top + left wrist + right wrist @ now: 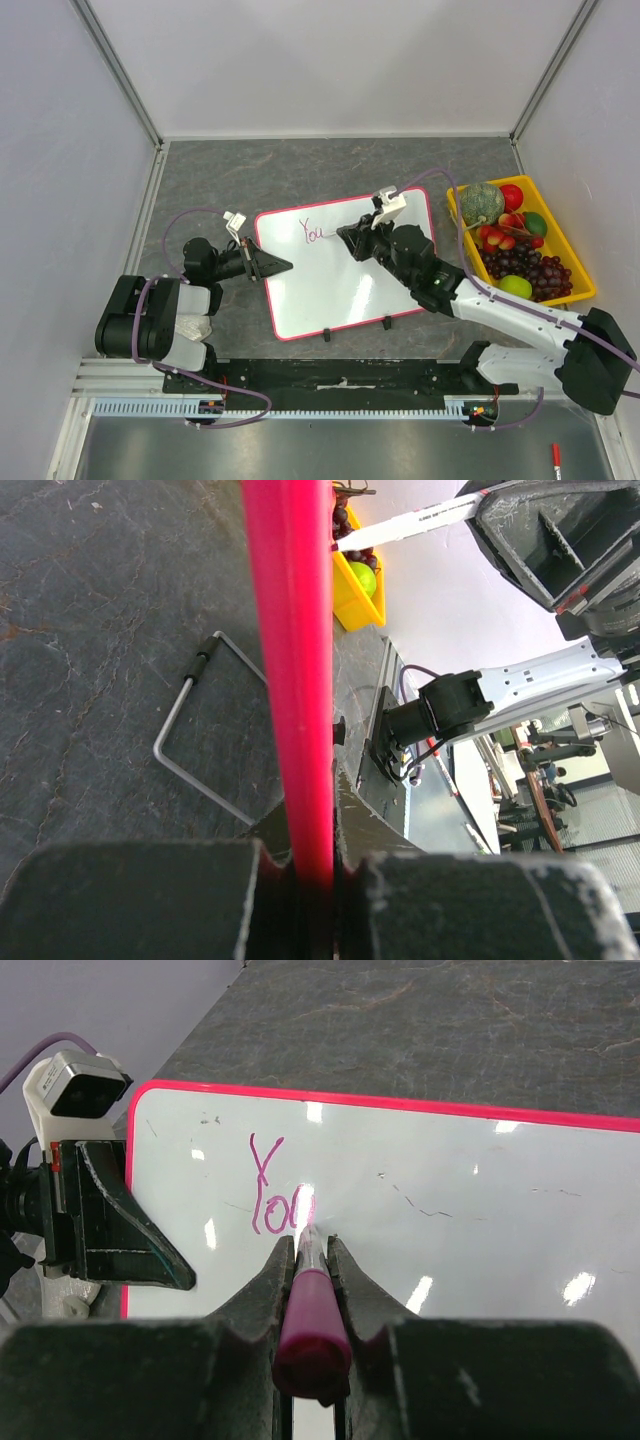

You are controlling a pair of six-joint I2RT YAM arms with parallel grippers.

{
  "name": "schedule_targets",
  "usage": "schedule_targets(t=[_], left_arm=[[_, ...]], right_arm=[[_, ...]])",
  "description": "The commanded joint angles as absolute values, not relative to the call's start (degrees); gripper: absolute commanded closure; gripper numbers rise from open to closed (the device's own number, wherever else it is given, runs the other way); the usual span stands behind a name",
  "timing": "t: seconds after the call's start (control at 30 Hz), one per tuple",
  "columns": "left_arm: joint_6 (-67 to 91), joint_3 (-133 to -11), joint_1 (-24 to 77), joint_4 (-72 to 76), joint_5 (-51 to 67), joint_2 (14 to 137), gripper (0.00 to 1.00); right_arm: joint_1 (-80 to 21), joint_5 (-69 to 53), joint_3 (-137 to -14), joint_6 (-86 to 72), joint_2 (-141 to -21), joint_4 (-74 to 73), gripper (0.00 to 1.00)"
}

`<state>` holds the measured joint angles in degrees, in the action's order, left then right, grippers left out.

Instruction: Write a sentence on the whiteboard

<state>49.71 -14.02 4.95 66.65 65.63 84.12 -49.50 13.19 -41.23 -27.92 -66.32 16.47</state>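
Observation:
The whiteboard [340, 290], white with a pink-red rim, stands propped up at a slant on the dark table. My left gripper [285, 266] is shut on its left rim; the left wrist view shows that rim [290, 680] edge-on, pinched between the jaws of the left gripper [312, 865]. My right gripper [345, 237] is shut on a magenta marker [312, 1310] whose tip touches the whiteboard [450, 1200]. Of the sentence, only "You" [275, 1195] shows in purple-magenta near the top left corner, just ahead of my right gripper [308, 1245]. In the top view the sentence [313, 232] sits left of that gripper.
A yellow bin [580, 272] of fruit stands right of the board. Two black clips [327, 333] sit on the board's near edge. A bent wire stand [200, 740] shows beneath the board. A red marker [555, 458] lies on the metal shelf at bottom right.

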Motion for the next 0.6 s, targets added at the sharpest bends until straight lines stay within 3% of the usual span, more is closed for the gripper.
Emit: schedule_targets(t=[0.0, 0.57], left_arm=[[44.30, -13.36, 5.18, 67.24, 64.78, 85.08, 0.98], [44.65, -13.27, 5.10, 67.76, 64.95, 85.52, 0.98]], right_arm=[[-49.13, 14.50, -39.64, -27.25, -65.22, 12.57, 1.00], [-48.96, 18.63, -47.46, -25.58, -65.91, 11.25, 1.00]])
